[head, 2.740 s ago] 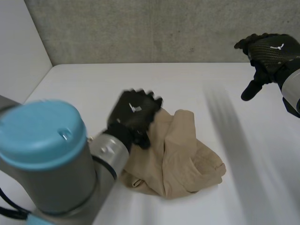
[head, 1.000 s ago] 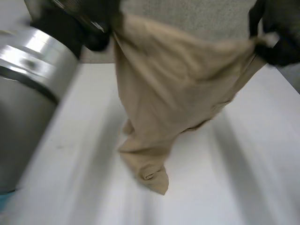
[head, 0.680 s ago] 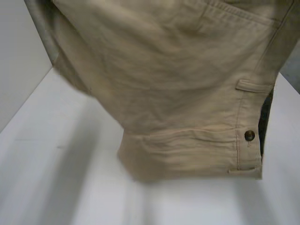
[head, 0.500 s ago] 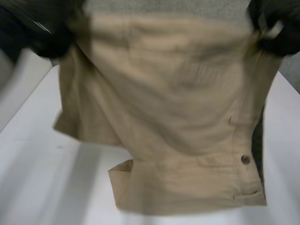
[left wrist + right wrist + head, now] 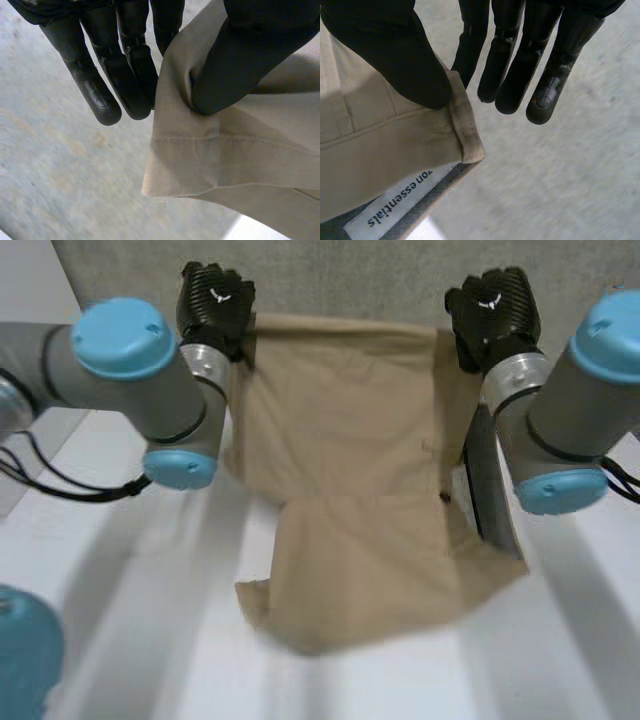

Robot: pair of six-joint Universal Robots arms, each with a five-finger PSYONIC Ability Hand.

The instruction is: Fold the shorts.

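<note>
Pinching the tan shorts [image 5: 345, 470] at each top corner, my left hand [image 5: 214, 300] and right hand [image 5: 490, 305] held them spread, their lower end draped on the white table [image 5: 120, 620]

shorts [image 5: 345, 470]: hung between the two hands, top edge stretched from one to the other, lower end resting on the desk [image 5: 110, 640]
left robot hand [image 5: 214, 302]: pinching the top left corner
right robot hand [image 5: 492, 306]: pinching the top right corner
wall [image 5: 340, 275]: behind the shorts
</note>
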